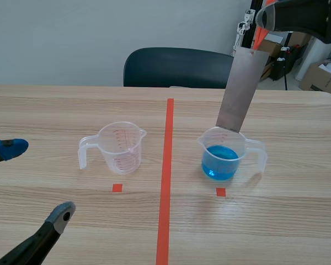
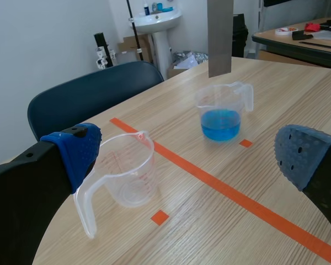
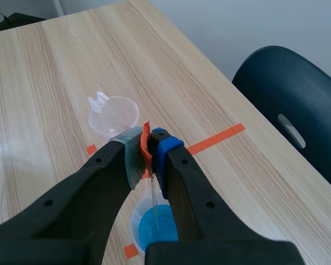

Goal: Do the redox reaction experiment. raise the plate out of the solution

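A grey metal plate (image 1: 241, 88) hangs tilted above the right cup (image 1: 227, 154), which holds blue solution (image 1: 220, 160). The plate's lower edge is at about the cup's rim, out of the liquid. My right gripper (image 1: 263, 28) is raised at the upper right and shut on the plate's orange-taped top end (image 3: 147, 148). In the left wrist view the plate (image 2: 220, 36) hangs over the blue cup (image 2: 222, 111). My left gripper (image 1: 36, 179) stands open low at the left, its fingers (image 2: 77, 152) wide apart, nothing between them.
An empty clear measuring cup (image 1: 117, 148) stands left of the orange-red centre line (image 1: 166, 176). A dark chair (image 1: 179, 67) stands behind the table's far edge. Boxes and gear sit at the back right.
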Action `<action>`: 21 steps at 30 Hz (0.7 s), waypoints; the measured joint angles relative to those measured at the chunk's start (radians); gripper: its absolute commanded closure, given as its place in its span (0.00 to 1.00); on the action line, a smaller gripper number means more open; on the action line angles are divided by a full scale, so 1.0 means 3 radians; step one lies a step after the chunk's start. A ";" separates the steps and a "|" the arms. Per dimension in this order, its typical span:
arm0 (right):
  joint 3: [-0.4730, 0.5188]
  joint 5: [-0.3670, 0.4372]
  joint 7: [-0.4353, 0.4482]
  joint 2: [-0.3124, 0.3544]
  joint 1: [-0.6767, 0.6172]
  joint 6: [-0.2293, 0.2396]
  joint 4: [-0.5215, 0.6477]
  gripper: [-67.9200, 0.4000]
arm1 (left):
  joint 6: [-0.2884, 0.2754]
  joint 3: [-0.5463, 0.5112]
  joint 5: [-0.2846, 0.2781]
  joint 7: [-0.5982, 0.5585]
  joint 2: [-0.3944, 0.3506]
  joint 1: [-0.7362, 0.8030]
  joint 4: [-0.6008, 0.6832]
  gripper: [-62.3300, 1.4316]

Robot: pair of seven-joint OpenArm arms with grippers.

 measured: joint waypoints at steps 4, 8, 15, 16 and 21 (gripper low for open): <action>0.0000 0.0242 -0.0001 0.0120 0.0001 0.0000 0.0003 0.99 | -0.0004 0.0000 0.0027 0.0215 -0.0097 -0.0001 0.0160 0.21; 0.0000 0.0450 -0.0004 0.0233 0.0019 -0.0001 0.0003 0.99 | -0.0089 0.0005 0.0058 0.0219 -0.0188 0.0001 0.0221 0.33; 0.0001 0.0561 0.0006 0.0378 0.0018 -0.0027 0.0003 0.99 | -0.0141 0.0023 0.0058 0.0374 -0.0326 -0.0048 0.0415 0.75; 0.0001 0.0554 0.0022 0.0389 0.0018 -0.0032 0.0003 0.99 | -0.0165 0.0039 0.0065 0.0477 -0.0324 -0.0099 0.0420 0.78; 0.0001 0.0554 0.0116 0.0423 0.0019 -0.0041 0.0003 0.99 | -0.0314 0.0113 0.0039 0.0807 -0.0320 -0.0411 0.0429 0.80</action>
